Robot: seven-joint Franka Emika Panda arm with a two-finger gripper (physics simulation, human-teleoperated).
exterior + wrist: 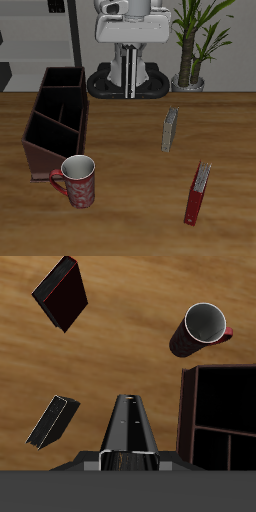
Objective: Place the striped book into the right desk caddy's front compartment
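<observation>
Both views show the pincer [129,446]; its opening cannot be told.

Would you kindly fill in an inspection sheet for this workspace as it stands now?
Surface: wooden table.
Job's things: striped book held in the hand; right desk caddy, nothing visible inside.
Clutter: patterned red mug before the caddy; grey book; red book nearer the front edge.
Hand: in view.
Cables: nothing seen.
Surroundings: potted plant; shelving.
</observation>
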